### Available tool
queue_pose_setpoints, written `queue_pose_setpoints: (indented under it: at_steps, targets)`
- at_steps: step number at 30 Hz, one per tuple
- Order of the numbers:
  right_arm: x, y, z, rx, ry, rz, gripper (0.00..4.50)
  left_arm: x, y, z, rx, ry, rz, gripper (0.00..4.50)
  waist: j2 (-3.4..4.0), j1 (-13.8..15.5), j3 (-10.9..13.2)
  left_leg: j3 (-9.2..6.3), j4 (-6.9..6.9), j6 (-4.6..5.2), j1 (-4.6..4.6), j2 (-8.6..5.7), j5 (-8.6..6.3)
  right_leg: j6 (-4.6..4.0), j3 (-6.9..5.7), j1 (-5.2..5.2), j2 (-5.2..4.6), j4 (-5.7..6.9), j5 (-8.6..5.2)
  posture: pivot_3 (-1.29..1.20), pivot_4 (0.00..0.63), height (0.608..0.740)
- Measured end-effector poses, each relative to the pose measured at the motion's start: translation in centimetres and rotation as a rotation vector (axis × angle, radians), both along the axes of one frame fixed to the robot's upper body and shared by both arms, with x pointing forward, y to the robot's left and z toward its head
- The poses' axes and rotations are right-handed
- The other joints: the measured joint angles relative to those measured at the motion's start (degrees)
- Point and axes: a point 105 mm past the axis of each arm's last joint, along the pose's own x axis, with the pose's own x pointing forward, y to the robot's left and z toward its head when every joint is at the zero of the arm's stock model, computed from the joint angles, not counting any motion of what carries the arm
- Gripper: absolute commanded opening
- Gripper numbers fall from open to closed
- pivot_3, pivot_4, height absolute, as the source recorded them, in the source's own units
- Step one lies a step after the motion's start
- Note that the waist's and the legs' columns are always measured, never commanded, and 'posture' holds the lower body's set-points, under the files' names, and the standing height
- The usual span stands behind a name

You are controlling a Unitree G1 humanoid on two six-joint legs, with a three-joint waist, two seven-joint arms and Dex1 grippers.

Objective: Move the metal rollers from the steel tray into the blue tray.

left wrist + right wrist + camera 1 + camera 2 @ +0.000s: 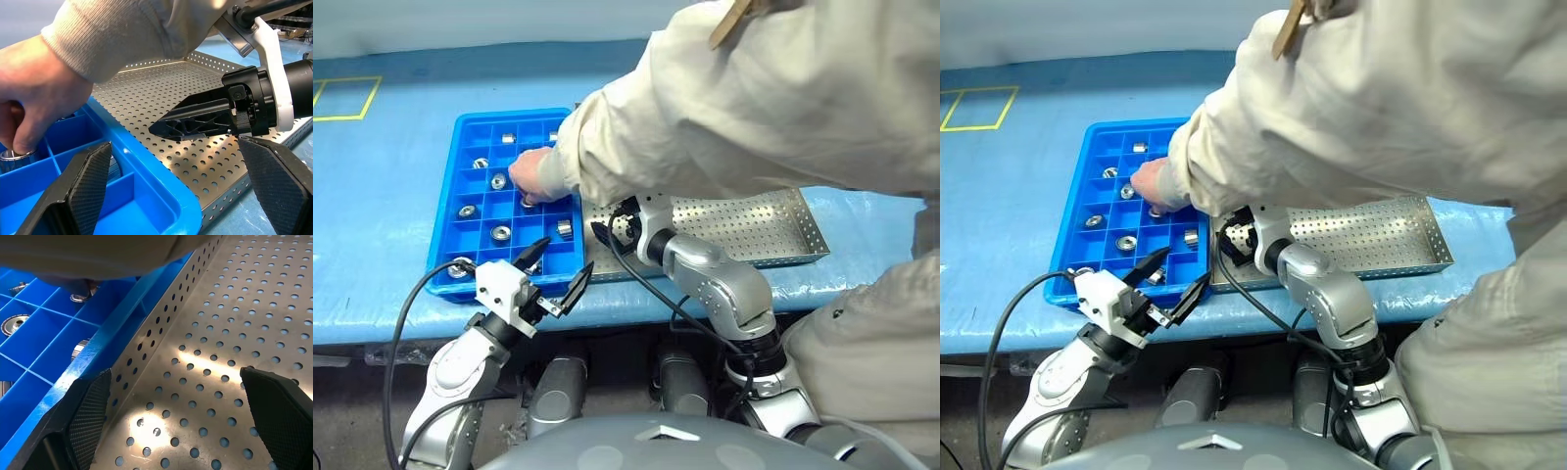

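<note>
Several metal rollers [500, 233] sit in blue tray [450, 206] compartments, person's hand [533, 174] reaching in, sleeve [705, 108] crossing steel tray [773, 230] at right, left gripper [555, 268] and right gripper [181, 416] both wide open, empty.

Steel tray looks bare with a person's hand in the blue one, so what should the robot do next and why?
Probably hold both arms back. The perforated steel tray shows no rollers, and a person's hand is handling a shiny metal roller in the blue compartment tray. Both open grippers, left and right, hold nothing.
</note>
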Motion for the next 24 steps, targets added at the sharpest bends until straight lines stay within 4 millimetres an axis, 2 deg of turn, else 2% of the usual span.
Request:
queue_pose_setpoints:
  at_steps: [24]
  targets:
    - [0.12,-0.14,-0.12,-0.027,-0.011,-0.015,4.45,0.07,-0.27,-0.19,-0.003,0.010,-0.009,4.50,-0.01,0.0,0.0,0.00,0.01,0.00,0.02,0.00,0.00,0.00,0.00,0.03,0.00,0.01,0.01,0.14,0.150,0.740]
